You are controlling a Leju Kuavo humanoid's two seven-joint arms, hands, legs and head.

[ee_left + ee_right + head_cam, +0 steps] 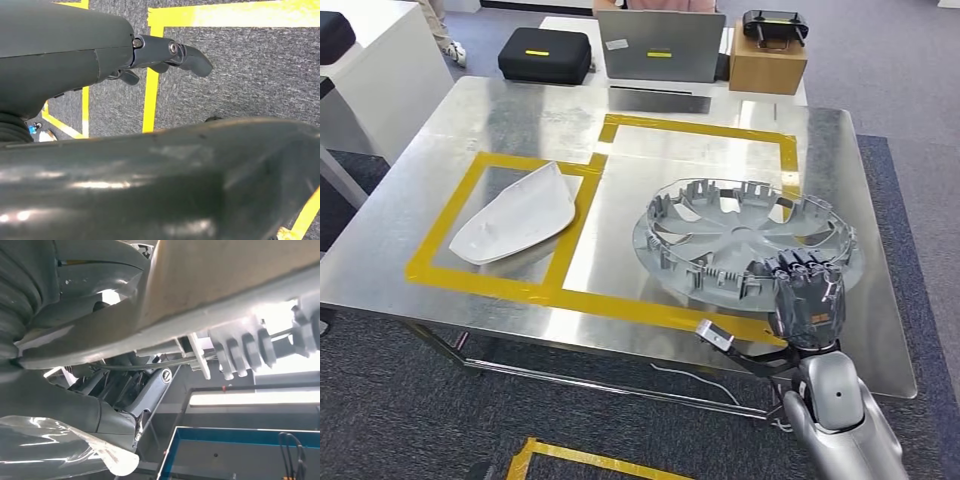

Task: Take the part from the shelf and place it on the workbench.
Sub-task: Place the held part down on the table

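Note:
A grey round wheel cover [743, 235] with clips along its rim lies across the right edge of the right yellow-taped rectangle on the steel workbench [660, 130]. My right hand [807, 300] grips its near right rim, fingers over the edge. The right wrist view looks up along that rim [234, 270], with dark fingers [151, 387] beneath it. I cannot tell if the near edge is lifted off the steel. A white curved panel [516, 215] lies in the left taped rectangle. My left hand [166, 52] hangs over the grey carpet, fingers stretched out and holding nothing.
Behind the bench a second table carries a grey laptop [660, 45], a black case [544, 53] and a cardboard box [767, 60] with a black controller [774, 25] on top. A person [652, 4] sits beyond. A white table [380, 70] stands left. Yellow tape [584, 458] marks the floor.

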